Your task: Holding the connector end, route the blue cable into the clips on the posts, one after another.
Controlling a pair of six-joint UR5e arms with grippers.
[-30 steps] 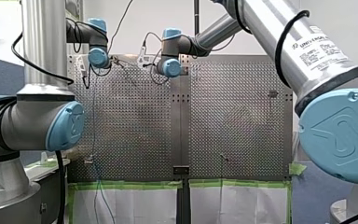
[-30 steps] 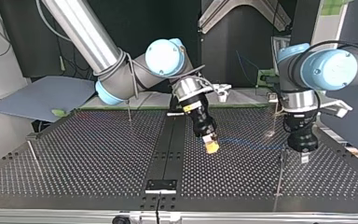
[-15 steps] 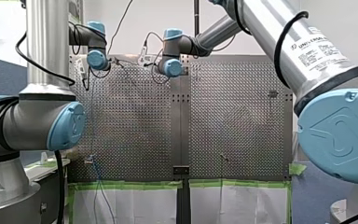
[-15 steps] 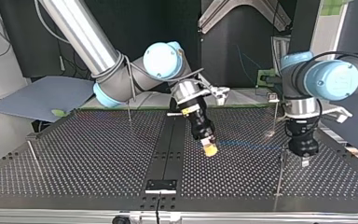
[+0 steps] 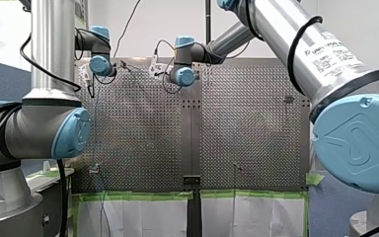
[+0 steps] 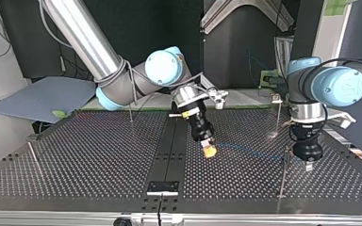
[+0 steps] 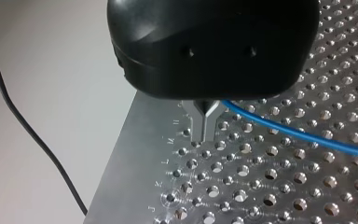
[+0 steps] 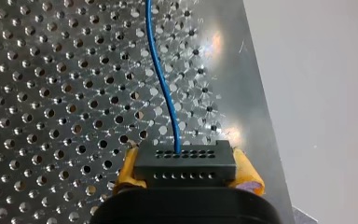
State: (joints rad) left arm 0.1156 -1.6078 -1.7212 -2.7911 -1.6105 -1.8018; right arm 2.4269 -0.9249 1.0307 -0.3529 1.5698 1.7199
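The blue cable (image 6: 250, 150) runs low over the perforated table (image 6: 99, 160) from my right gripper (image 6: 209, 150) toward my left gripper (image 6: 307, 165). In the right wrist view the yellow pads (image 8: 129, 169) are shut on the black connector block (image 8: 185, 164), and the blue cable (image 8: 163, 84) leaves it ahead of the gripper. In the left wrist view the metal fingers (image 7: 204, 122) of my left gripper are shut just above the plate, and the blue cable (image 7: 298, 135) runs out from their fork. In the front view the cable drops to a small clip (image 5: 94, 169) at the table's near edge.
Thin posts stand on the plate: one (image 6: 282, 179) right beside my left gripper, one (image 6: 277, 115) behind it, one (image 6: 130, 113) at the back left and one (image 6: 32, 153) at the far left. A black rail (image 6: 169, 150) crosses the middle.
My left gripper has shifted slightly toward the top view's front right, beside the nearby post. My right gripper with the connector has edged a little toward the top view's left.
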